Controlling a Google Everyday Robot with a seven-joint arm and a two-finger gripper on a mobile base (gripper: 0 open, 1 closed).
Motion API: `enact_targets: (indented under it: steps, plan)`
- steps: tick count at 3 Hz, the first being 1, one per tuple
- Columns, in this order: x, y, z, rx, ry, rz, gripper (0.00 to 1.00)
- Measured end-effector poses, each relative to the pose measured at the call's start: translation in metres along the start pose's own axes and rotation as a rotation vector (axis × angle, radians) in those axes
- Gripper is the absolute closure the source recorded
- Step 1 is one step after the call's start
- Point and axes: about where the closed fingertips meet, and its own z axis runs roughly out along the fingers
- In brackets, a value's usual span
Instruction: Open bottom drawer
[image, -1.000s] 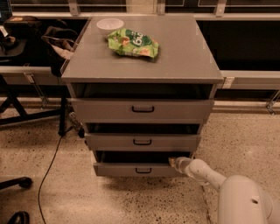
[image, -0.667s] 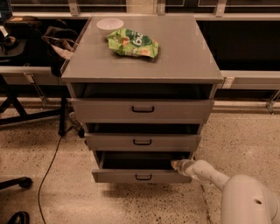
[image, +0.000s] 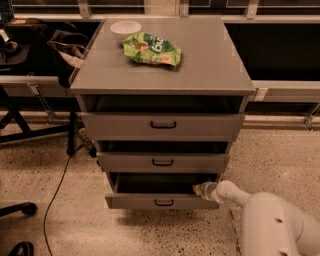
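White two-finger gripper (image: 202, 190) sits low and right of centre, at the top right corner of the grey flat-fronted bottom drawer (image: 135, 201). The drawer juts out past the middle grey drawer (image: 125, 162) above it. Whether the gripper is spread or pinching cannot be told. At upper centre, a green crinkled snack bag (image: 151, 48) carries white lettering that cannot be read.

end effector (image: 201, 190) at bottom drawer (image: 135, 201) right corner | middle drawer (image: 125, 162) just above | floor (image: 165, 232) ahead free
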Motion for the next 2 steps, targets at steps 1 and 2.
enact_targets:
  steps: [1, 2]
  plan:
    - [0.0179, 0.0067, 0.0053, -0.012, 0.057, -0.032, 1.00]
    - [0.0180, 0.0067, 0.0053, -0.012, 0.057, -0.032, 1.00]
